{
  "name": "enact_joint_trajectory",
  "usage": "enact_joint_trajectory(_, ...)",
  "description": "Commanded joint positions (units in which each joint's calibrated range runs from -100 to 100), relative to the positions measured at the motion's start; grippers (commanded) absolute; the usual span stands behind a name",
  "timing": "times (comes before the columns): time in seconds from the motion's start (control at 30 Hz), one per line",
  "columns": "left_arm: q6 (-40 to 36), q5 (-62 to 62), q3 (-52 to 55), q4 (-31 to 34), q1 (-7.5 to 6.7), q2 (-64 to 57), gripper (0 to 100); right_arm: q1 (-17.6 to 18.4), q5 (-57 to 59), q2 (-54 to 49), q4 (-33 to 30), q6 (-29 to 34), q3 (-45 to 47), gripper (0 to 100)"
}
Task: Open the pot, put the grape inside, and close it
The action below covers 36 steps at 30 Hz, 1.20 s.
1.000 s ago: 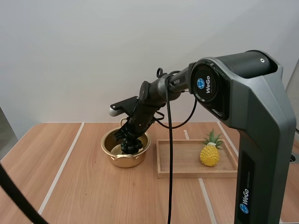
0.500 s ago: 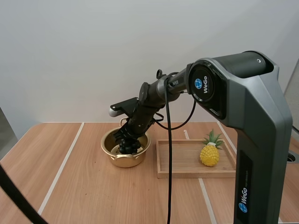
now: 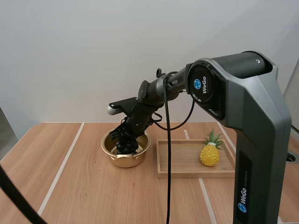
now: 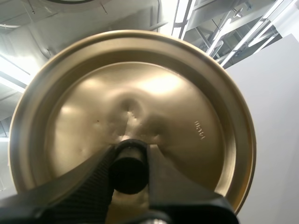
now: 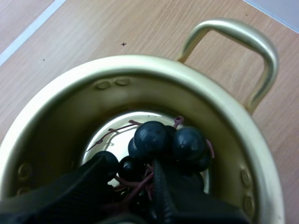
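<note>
In the high view the right arm comes from the right side of the frame and bends down to a golden pot (image 3: 123, 161). The pot stands on the wooden table (image 3: 84, 191), a little left of the middle, and it is uncovered. The right gripper (image 3: 125, 140) is lowered into the mouth of the pot.

In the right wrist view its two black fingers (image 5: 77, 191) are partly open around a bunch of grapes (image 5: 168, 142). They are on either side of its reddish stems and lower berries. The dark berries are inside the pot, below the rim and above the shiny bottom. I cannot tell if they touch the bottom. One curved handle (image 5: 247, 44) of the pot stands out past the rim, over the table.

The left gripper (image 4: 129, 161) holds the lid (image 4: 159, 84) of the pot. Its fingers are pressed on both sides of the black knob (image 4: 128, 172) in the middle of the lid.

On the right of the pot, near it but not touching, lies a flat wooden tray (image 3: 196, 175). A small yellow pineapple (image 3: 210, 155) stands upright in the right part of the tray.
</note>
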Motion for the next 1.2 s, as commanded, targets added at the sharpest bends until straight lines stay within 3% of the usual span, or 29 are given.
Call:
enact_joint_trajectory(0.0,-0.26,-0.42,-0.37,-0.01,-0.04,0.2,0,0.04,7.61,-3.59,-1.54,0.12,-0.09,100)
enact_joint_trajectory(0.5,-0.26,-0.42,-0.37,-0.01,-0.04,0.2,0,0.04,7.64,-27.52,-8.48,6.29,-1.45,100)
enact_joint_trajectory(0.77,-0.26,-0.45,-0.37,-0.89,-0.04,0.2,0,-0.04,9.07,-39.74,-20.21,14.75,-1.45,100)
enact_joint_trajectory(0.87,-0.26,-0.45,-0.37,-1.14,-0.04,0.2,0,-0.93,9.25,-43.7,-23.37,16.93,-1.45,100)
enact_joint_trajectory(1.17,-0.26,-0.45,-0.37,-1.14,-0.04,0.2,0,-6.9,5.72,-55.45,-24.08,17.01,-2.68,100)
